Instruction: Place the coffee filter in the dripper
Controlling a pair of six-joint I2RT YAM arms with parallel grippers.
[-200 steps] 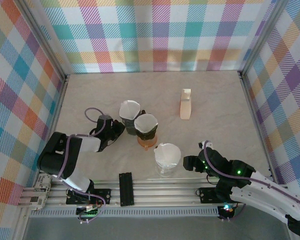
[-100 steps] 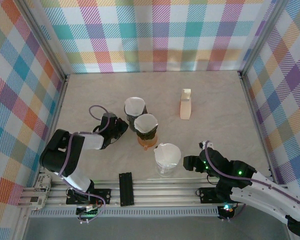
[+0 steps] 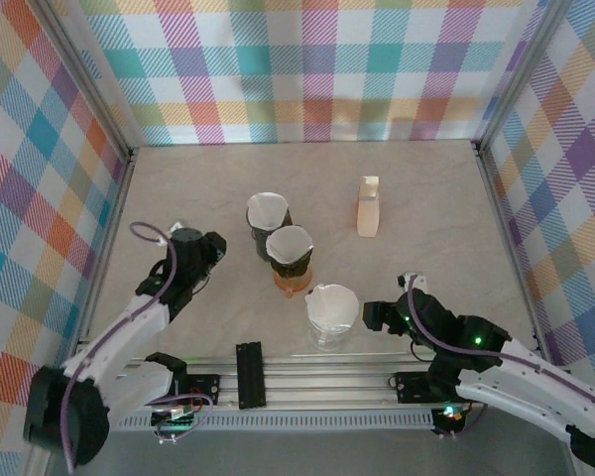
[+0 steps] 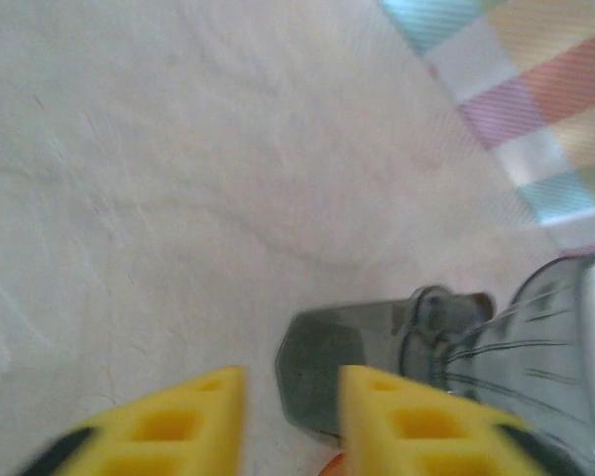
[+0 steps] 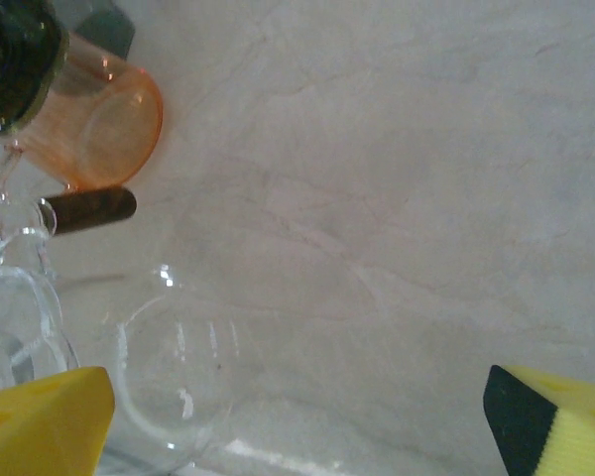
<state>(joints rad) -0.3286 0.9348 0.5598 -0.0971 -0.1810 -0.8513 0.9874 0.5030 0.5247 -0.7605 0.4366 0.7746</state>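
A white coffee filter [image 3: 267,210] sits in the dark grey dripper [image 3: 266,230] at mid-table. My left gripper [image 3: 214,250] is just left of it, apart from it. In the left wrist view the yellow fingers [image 4: 178,421] stand apart with nothing between them, and the left gripper [image 4: 293,416] faces the grey dripper [image 4: 357,362]. White filters also line a dripper on an orange base [image 3: 290,254] and a clear glass dripper [image 3: 331,313]. My right gripper [image 3: 375,315] is wide open beside the glass dripper [image 5: 169,382].
A tan holder [image 3: 367,208] stands upright at the back right. The orange base [image 5: 104,124] and a brown handle [image 5: 89,210] lie ahead of the right gripper [image 5: 297,426]. Plaid walls close in three sides. Bare tabletop [image 3: 446,228] lies to the right.
The left gripper let go of the grey dripper, opened and pulled back to the left. The grey dripper had shifted slightly right before that. The right gripper opened a little wider.
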